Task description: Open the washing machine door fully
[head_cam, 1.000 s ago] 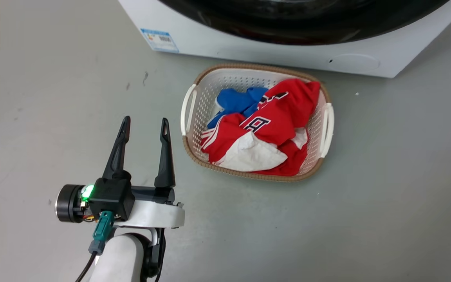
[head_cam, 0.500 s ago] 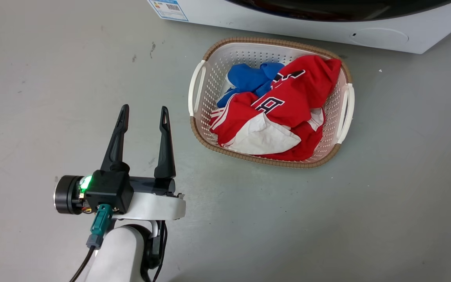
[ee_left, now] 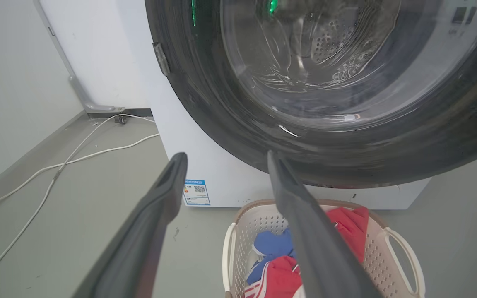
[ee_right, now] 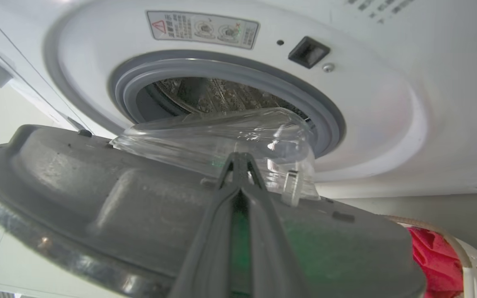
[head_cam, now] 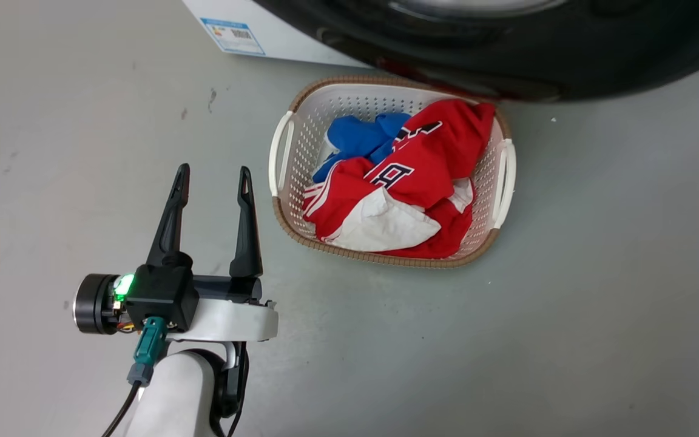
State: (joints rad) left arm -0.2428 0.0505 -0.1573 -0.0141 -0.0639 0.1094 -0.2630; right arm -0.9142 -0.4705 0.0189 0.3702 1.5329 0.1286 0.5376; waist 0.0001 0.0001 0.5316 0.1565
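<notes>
The washing machine door (ee_right: 97,198) hangs part-open, low in my right wrist view and clear of the drum mouth (ee_right: 222,95), my right gripper (ee_right: 240,165) pinched closed over its inner face, my left gripper (head_cam: 213,171) spread empty, so I judge more swing remains.

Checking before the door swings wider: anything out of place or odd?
Nothing spilled or damaged. The laundry basket sits on the floor right under the partly open door, red shirt heaped high; whether they touch, I cannot tell. Loose white cables trail across the floor beside the machine.
</notes>
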